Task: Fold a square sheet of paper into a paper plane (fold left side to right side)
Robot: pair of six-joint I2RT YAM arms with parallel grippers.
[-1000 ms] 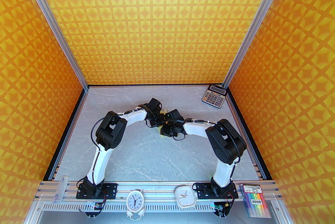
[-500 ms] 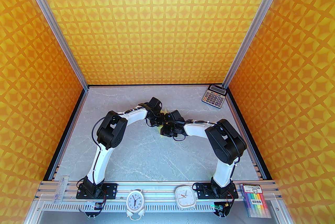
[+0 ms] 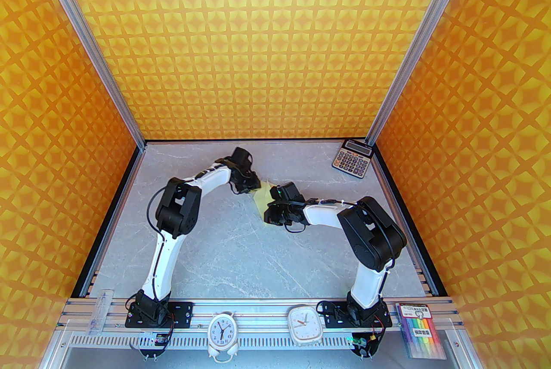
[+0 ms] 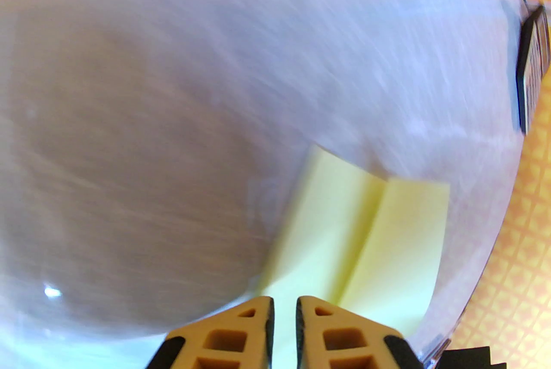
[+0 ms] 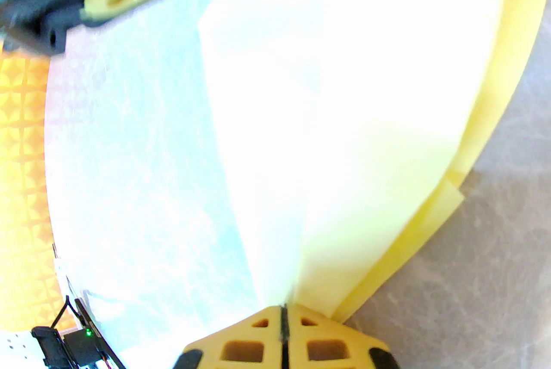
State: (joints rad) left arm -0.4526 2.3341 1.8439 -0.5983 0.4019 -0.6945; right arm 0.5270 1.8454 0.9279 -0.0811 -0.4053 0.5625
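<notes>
Centrally, right claw pinches the folded paper; left claw stands slightly spread close by. Marker pack label, near right corner of the desk: unreadable.

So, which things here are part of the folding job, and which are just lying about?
Job: paper, pinched in the shut right gripper; left gripper, slightly open, close to it.
Lying about: calculator, round clock, square clock, markers.
</notes>
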